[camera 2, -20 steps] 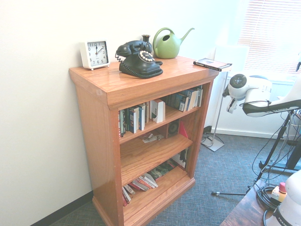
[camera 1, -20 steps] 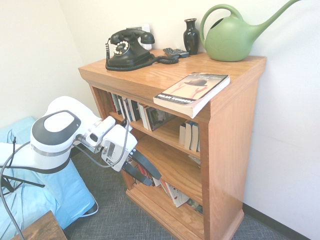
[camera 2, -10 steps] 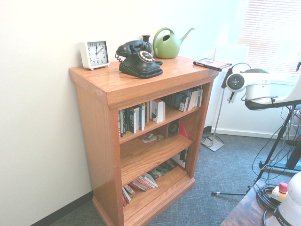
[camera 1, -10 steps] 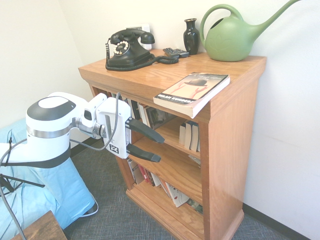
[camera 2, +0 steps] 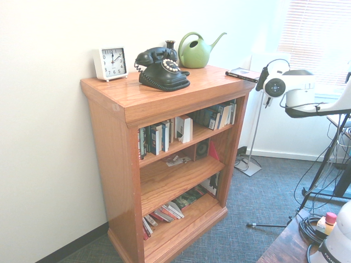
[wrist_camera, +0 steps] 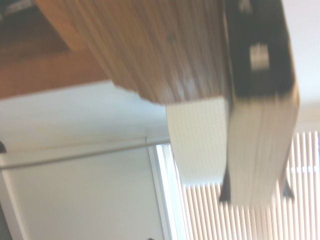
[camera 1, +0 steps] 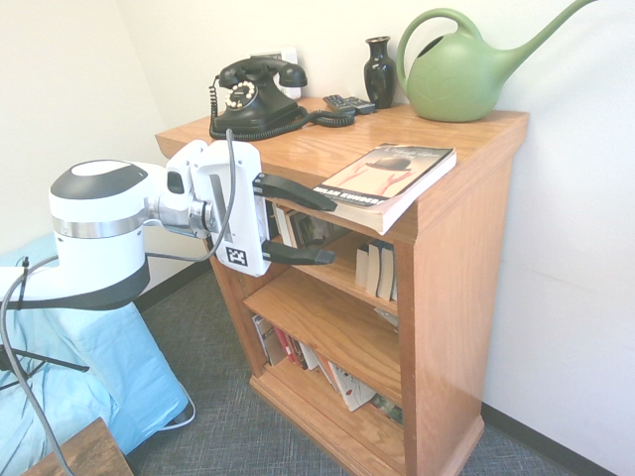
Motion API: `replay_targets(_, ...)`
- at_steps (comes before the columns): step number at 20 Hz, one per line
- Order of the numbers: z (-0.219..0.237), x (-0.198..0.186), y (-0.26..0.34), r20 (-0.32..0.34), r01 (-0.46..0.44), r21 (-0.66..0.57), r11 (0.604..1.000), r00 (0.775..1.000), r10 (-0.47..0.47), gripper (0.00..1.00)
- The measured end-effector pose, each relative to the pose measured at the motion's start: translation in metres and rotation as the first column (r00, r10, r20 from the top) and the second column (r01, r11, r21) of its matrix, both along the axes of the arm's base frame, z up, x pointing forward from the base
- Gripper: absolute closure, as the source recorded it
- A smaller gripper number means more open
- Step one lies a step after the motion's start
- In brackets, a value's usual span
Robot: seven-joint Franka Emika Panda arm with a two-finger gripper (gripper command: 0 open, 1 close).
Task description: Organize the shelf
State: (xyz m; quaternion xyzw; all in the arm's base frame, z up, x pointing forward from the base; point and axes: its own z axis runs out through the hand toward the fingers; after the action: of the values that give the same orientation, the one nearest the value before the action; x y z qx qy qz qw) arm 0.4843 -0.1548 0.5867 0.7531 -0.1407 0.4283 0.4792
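I see my gripper (camera 1: 327,223) level with the front edge of the shelf (camera 1: 451,288), its two dark fingers (camera 1: 298,190) spread wide apart, one above the other, with nothing between them. The upper finger's tip sits just beside the spine of the paperback book (camera 1: 385,180) that lies flat on the top board and juts past the front corner; I cannot tell whether they touch. The lower finger points into the top tier, just under the overhanging board.

Beyond the fingertips, inside that tier, a row of upright books (camera 1: 260,216) stands. Below the gripper are the middle tier and the bottom tier, where more books (camera 1: 342,382) lean and lie flat.

Above and past the gripper, on the top board, stand a black rotary telephone (camera 1: 256,99), a small dark vase (camera 1: 379,71) and a green watering can (camera 1: 466,74) at the back. In the second exterior view a white alarm clock (camera 2: 110,63) sits at the far end of the board, well apart from the arm.

The wrist view is blurred; it shows the book's page edges (wrist_camera: 257,135) and dark cover overhanging the oak board (wrist_camera: 150,55), with window blinds (wrist_camera: 225,210) behind.
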Motion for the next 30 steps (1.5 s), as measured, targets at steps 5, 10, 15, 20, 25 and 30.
replay_targets(5,0.004,0.014,0.001,-0.016,-0.101,-0.017,0.995,0.995,0.1,0.0)
replay_targets(10,0.01,0.023,-0.012,-0.034,-0.157,-0.019,0.987,0.987,0.156,0.0)
replay_targets(15,0.009,0.038,-0.022,-0.043,-0.16,-0.025,0.987,0.986,0.159,1.0)
replay_targets(20,0.011,0.048,-0.024,-0.045,-0.16,-0.035,0.986,0.986,0.158,1.0)
replay_targets(25,0.022,0.048,-0.032,-0.042,-0.151,-0.042,0.988,0.988,0.149,1.0)
replay_targets(30,0.023,0.057,-0.024,-0.044,-0.163,-0.036,0.986,0.986,0.161,1.0)
